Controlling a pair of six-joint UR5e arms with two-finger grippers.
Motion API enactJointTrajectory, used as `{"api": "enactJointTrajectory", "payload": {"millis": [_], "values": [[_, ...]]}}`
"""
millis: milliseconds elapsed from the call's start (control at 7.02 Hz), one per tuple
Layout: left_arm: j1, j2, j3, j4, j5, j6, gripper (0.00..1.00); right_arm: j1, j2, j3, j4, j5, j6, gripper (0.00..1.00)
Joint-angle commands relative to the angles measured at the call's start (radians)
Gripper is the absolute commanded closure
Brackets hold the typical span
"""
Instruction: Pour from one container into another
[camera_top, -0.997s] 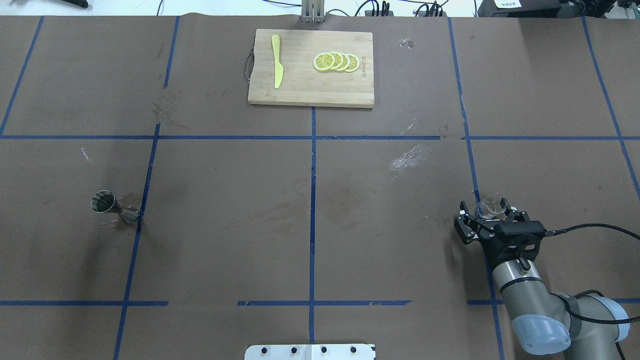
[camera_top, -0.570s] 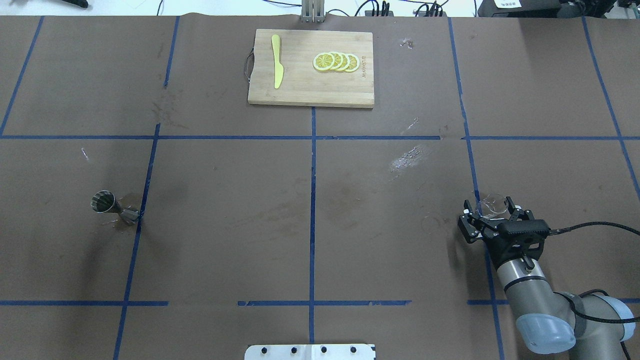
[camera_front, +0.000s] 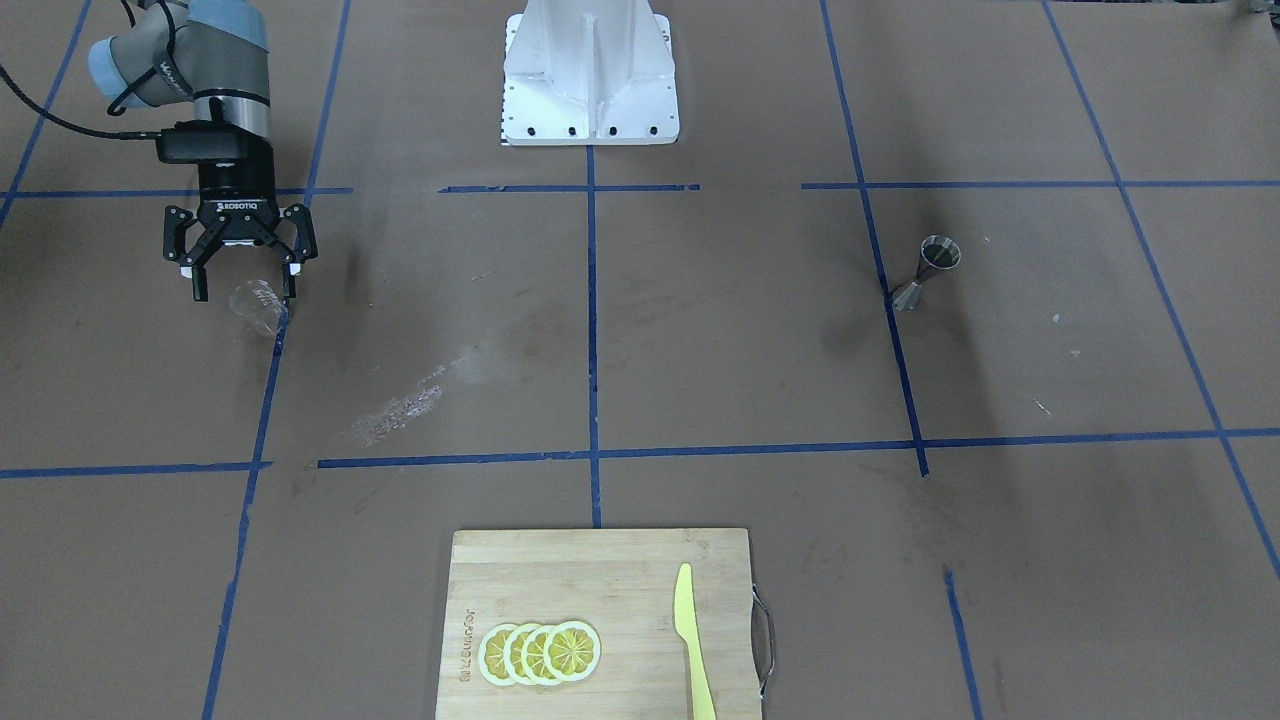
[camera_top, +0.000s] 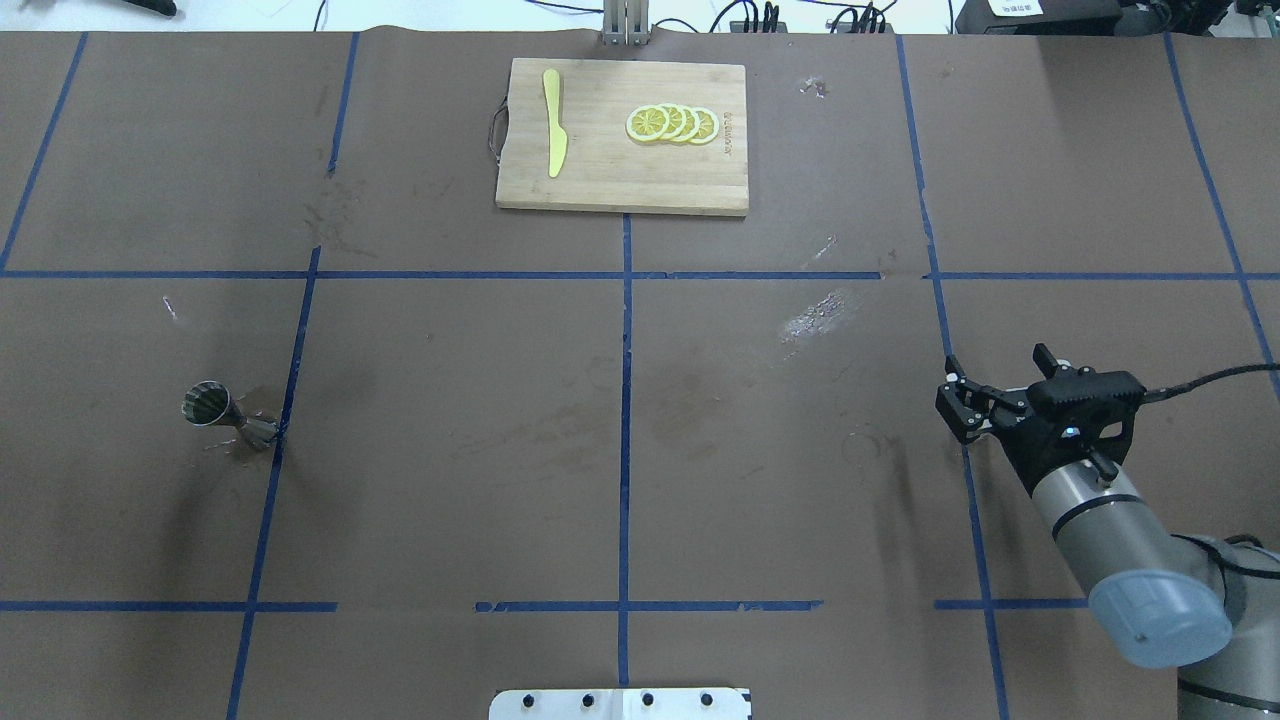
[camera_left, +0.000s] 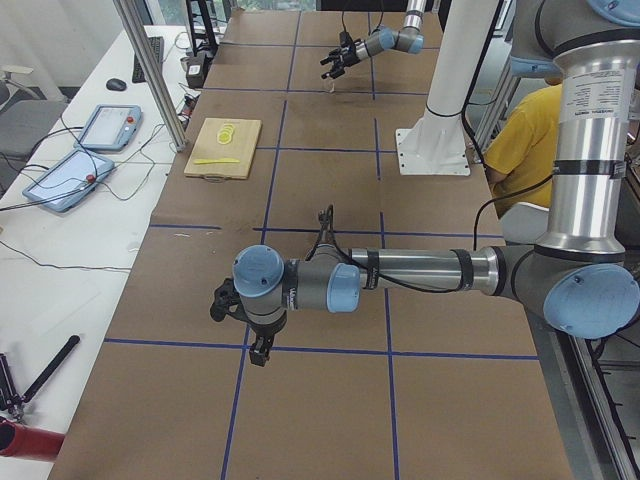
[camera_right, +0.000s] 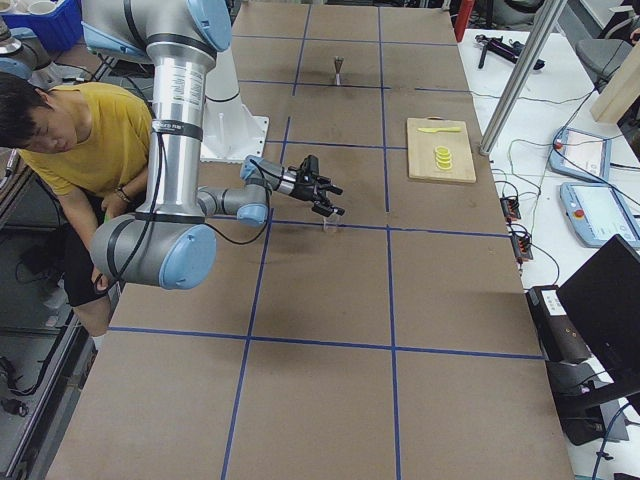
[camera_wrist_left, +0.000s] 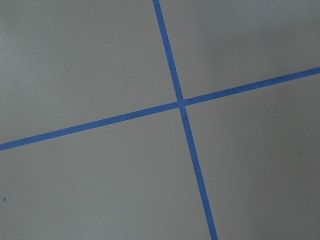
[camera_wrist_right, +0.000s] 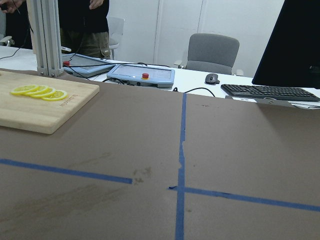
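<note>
Showing clear glass cup (camera_front: 255, 308) at left, steel hourglass jigger (camera_front: 930, 270) upright at right. Right pincer (camera_front: 243, 292) angled down over cup, spread wide. Left pincer (camera_left: 240, 330): can't tell.

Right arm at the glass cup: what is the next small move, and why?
Probably raise the right gripper away from the glass cup, leaving it on the table with the fingers open. The jaws stand open, the cup looks ungripped at or just below the fingertips, and the right wrist view shows no cup. The jigger stands far off, and the open gripper is leaving the cup.
</note>
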Motion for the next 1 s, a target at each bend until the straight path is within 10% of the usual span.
{"api": "enactJointTrajectory", "payload": {"millis": [0,427,855], "values": [[0.000,0.000,-0.012,0.001,0.001,0.000,0.00,0.257,0.002,0.023,-0.005,0.389,-0.176,0.00],[0.000,-0.002,-0.022,0.000,0.001,0.000,0.00,0.746,0.010,0.011,-0.162,1.082,-0.488,0.00],[0.000,-0.002,-0.023,0.000,0.005,0.002,0.00,1.167,0.022,0.011,-0.594,1.505,-1.023,0.00]]}}
